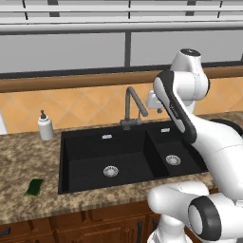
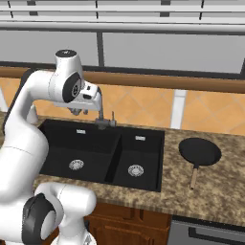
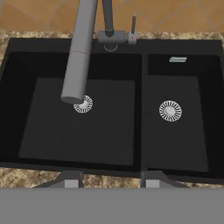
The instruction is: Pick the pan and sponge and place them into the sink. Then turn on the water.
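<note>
Neither item has been moved yet, so the task looks to be at its very start. The pan (image 2: 200,151) lies on the counter (image 2: 215,191) to the right of the sink (image 2: 143,184), well apart from the gripper (image 3: 111,183), with its wooden handle pointing toward the counter's front edge. The sponge (image 1: 34,187) lies flat on the counter left of the sink, near the front edge, and the soap bottle (image 1: 45,126) stands behind it by the wall.

The gripper hangs high above the sink, roughly over the divider between the two bowls and close to the faucet (image 1: 131,107). In the hand view its two tips sit well apart with nothing between them, so the fingers are spread and empty.

Both bowls are empty: each shows only its bare black floor and a silver drain. The faucet spout reaches out over the left bowl's drain, and no water runs from it.

The step in hand is probably the first pick. Either choice calls for a wide swing away from the sink: right and down to the pan, or left and down to the sponge. For the pan, the handle seems the likeliest hold, with the fingers turned across it. The faucet lever (image 3: 133,26) beside the spout base should be left alone until both items are in the sink.
</note>
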Motion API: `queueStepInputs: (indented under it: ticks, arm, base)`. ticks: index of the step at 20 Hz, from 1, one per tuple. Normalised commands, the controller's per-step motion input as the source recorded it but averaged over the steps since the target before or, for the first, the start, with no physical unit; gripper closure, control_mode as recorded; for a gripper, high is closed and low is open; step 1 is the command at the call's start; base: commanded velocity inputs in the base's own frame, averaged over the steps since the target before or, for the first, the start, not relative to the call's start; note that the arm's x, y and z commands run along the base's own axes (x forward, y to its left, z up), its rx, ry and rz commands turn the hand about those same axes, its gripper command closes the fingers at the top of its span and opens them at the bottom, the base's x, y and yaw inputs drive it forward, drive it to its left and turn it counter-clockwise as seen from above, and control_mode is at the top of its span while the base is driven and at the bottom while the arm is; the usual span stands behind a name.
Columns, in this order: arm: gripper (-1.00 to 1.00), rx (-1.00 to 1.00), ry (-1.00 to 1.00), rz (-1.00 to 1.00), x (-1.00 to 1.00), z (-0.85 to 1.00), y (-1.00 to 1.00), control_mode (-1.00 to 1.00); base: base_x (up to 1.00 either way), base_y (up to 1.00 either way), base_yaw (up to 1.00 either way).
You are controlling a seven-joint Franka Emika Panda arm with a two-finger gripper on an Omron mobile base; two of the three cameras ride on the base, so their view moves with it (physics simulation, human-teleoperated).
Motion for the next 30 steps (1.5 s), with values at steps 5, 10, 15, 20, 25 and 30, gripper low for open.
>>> queueStepInputs:
  ticks: [5, 10, 15, 20, 25, 30]
  arm:
    - [-1.00, 0.00, 0.00, 0.00, -0.08, -0.02, -0.30, -1.00]
    - [-1.00, 0.00, 0.00, 0.00, -0.07, -0.12, -0.66, -1.00]
    - [-1.00, 0.00, 0.01, -0.01, -0.09, -0.21, -0.75, -1.00]
    - [-1.00, 0.00, 0.00, -0.04, -0.17, -0.26, -0.87, -1.00]
    - [-1.00, 0.00, 0.00, -0.08, -0.16, -0.35, -0.89, -1.00]
    - [-1.00, 0.00, 0.00, -0.09, -0.11, -0.41, -0.89, -1.00]
  base:
    - [0.00, 0.00, 0.00]
    - [0.00, 0.00, 0.00]
    - [0.00, 0.00, 0.00]
    - [0.00, 0.00, 0.00]
    - [0.00, 0.00, 0.00]
    - [0.00, 0.00, 0.00]
